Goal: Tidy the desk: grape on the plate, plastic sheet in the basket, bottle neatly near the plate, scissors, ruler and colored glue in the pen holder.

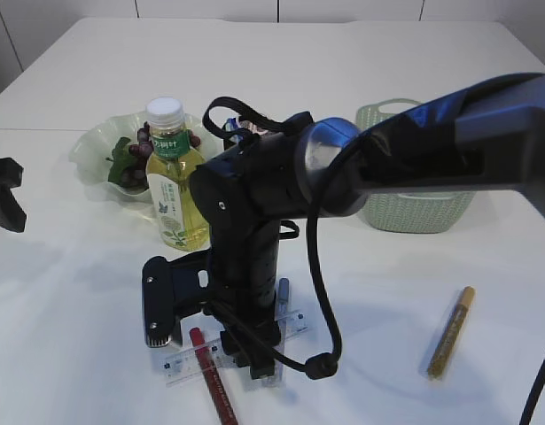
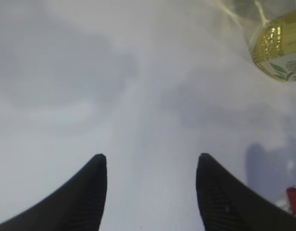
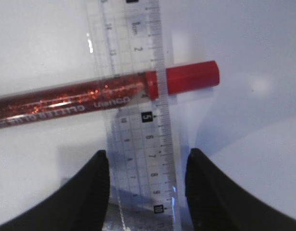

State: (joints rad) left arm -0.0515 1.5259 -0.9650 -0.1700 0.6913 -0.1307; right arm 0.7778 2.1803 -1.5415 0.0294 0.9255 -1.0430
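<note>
My right gripper (image 1: 259, 365) (image 3: 147, 161) points down, open, with one finger on each side of the clear ruler (image 1: 296, 324) (image 3: 138, 144) and a gap on both sides. The ruler lies across a red glitter glue pen (image 1: 214, 382) (image 3: 70, 101) on the table. A gold glue pen (image 1: 451, 333) lies at the right. The bottle (image 1: 175, 181) (image 2: 277, 45) stands beside the pale green plate (image 1: 95, 146), which holds grapes (image 1: 130, 159). My left gripper (image 1: 2, 195) (image 2: 150, 161) is open and empty over bare table. Black loops (image 1: 226, 113) rise behind the arm; the pen holder is mostly hidden. No plastic sheet shows.
A pale green woven basket (image 1: 414, 208) stands at the back right, behind my right arm. The right arm reaches across the middle and hides the area behind it. The red pen's cap shows at the left wrist view's lower right (image 2: 293, 199).
</note>
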